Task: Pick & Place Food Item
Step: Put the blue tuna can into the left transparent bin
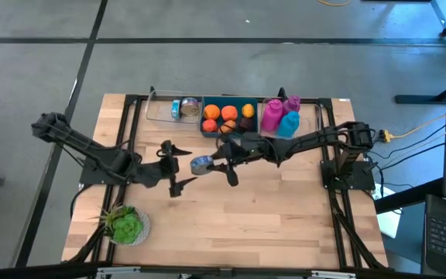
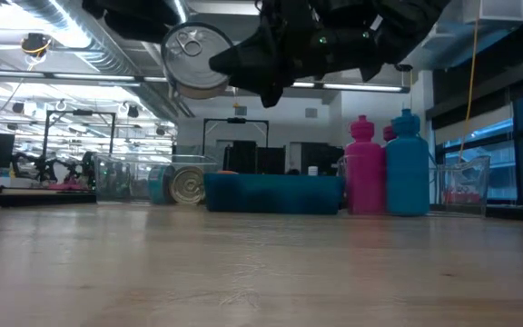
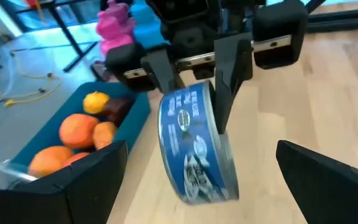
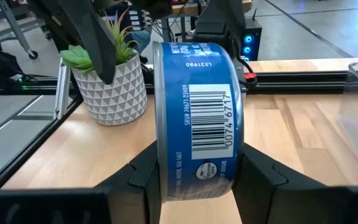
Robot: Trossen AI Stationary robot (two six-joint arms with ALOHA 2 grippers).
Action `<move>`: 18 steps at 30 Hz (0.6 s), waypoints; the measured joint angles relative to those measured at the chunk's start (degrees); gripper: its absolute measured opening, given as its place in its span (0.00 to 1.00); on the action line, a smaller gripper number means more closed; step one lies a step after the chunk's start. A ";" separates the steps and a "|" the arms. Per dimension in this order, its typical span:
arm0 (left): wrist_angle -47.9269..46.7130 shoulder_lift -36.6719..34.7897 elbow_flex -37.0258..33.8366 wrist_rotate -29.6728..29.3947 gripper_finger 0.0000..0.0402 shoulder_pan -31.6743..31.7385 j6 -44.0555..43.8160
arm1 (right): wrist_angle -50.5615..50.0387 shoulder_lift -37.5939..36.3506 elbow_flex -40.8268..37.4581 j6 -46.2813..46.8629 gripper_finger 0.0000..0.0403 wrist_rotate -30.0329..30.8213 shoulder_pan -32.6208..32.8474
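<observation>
While the right gripper (image 1: 207, 164) clamped the can (image 1: 200, 163) mid-air, the left gripper (image 1: 174, 166) waited wide open; handover needed centred jaws before release.

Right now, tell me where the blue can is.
The blue can hangs above mid-table in the high view, gripped by the right tool, with the open left tool facing it and the teal fruit bin just behind.

Wooden bench (image 1: 285, 217). Potted green plant in white faceted pot (image 1: 124, 225) at front-left corner. Pink bottle (image 1: 272, 115) and blue bottle (image 1: 288, 124) standing side by side at back right. Yellow cable (image 1: 416, 132) on grey floor beyond the right edge.
</observation>
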 joint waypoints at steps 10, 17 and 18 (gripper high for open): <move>4.76 0.00 -1.68 5.30 1.00 5.10 0.82 | -1.54 -0.14 0.18 -0.99 0.36 1.96 0.60; 5.51 1.76 -1.68 10.91 1.00 9.61 -0.34 | -3.39 -3.33 0.20 -4.23 0.36 6.10 1.80; 5.79 1.85 -1.68 11.31 1.00 9.94 -0.28 | -3.94 -3.66 0.20 -4.24 0.36 6.44 1.87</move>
